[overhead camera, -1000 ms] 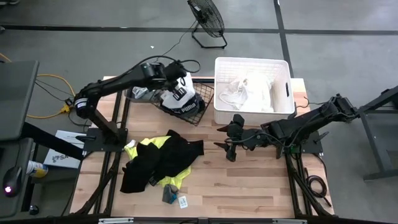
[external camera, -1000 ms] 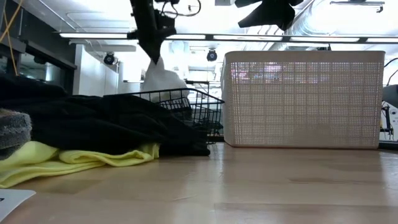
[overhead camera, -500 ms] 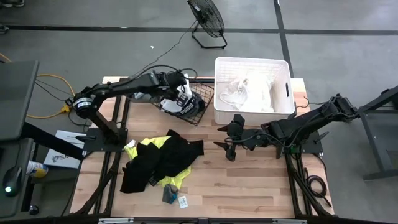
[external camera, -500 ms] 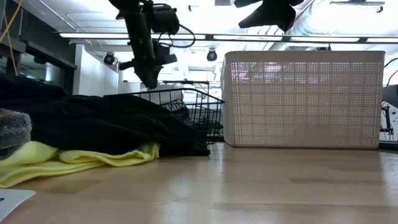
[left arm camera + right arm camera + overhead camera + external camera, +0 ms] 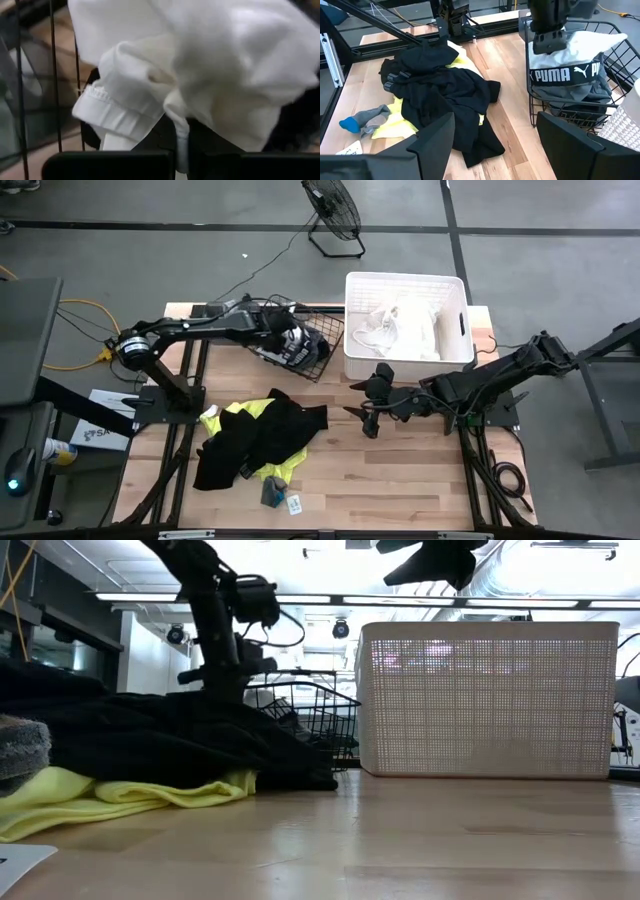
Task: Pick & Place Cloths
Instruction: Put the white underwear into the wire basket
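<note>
Left gripper [image 5: 285,340] down in the black wire basket [image 5: 325,343] at the tabletop's [image 5: 400,480] far edge, jaws pressed together on a white soft cloth [image 5: 210,65] that lies on top of the basket's load. In the right wrist view that cloth [image 5: 585,45] sits over a black band with white lettering [image 5: 562,75] and grey fabric below it, all inside the basket. Right gripper [image 5: 366,412] hangs above the tabletop just in front of the white rigid plastic tub [image 5: 455,285], jaws spread, holding nothing. White garments [image 5: 395,330] lie in the tub. A heap of black and neon yellow cloths [image 5: 255,435] lies on the left part of the tabletop, well apart from both grippers, with a small grey and blue piece [image 5: 365,120] beside it.
</note>
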Available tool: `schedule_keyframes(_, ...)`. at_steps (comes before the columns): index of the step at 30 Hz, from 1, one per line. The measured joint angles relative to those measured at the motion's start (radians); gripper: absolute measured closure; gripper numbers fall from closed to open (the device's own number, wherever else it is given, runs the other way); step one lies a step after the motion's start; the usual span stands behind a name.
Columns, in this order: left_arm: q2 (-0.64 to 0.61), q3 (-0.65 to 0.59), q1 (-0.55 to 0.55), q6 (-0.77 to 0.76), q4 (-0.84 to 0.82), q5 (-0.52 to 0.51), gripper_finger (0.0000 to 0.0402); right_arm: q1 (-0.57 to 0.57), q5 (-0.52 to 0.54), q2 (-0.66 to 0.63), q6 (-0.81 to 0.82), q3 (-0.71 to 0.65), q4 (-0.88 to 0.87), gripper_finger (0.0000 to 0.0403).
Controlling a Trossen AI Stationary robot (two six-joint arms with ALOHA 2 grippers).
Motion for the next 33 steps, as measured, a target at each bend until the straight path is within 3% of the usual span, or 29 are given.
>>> schedule_keyframes(7, 0.0, -0.075, 0.033, -0.014, 0.088, 0.074, 0.0398, 0.0, 0.0, 0.0, 0.0, 0.0, 0.0, 0.0128)
schedule_keyframes(16, 0.0, -0.075, 0.043, -0.004, 0.107, 0.11, 0.0393, 0.0, 0.0, 0.0, -0.001, 0.0, -0.003, 0.0128)
schedule_keyframes(21, 0.0, -0.039, 0.043, 0.027, 0.098, 0.145, 0.0354, 0.0, -0.002, 0.0, 0.004, 0.0, -0.008, 0.0128)
schedule_keyframes(28, 0.0, 0.043, 0.043, 0.032, -0.055, 0.182, 0.0289, 0.0, -0.003, 0.0, 0.006, 0.0, -0.009, 0.0128)
schedule_keyframes(33, 0.0, 0.125, 0.042, 0.032, -0.142, 0.183, 0.0272, 0.0, -0.003, 0.0, 0.007, 0.0, -0.009, 0.0128)
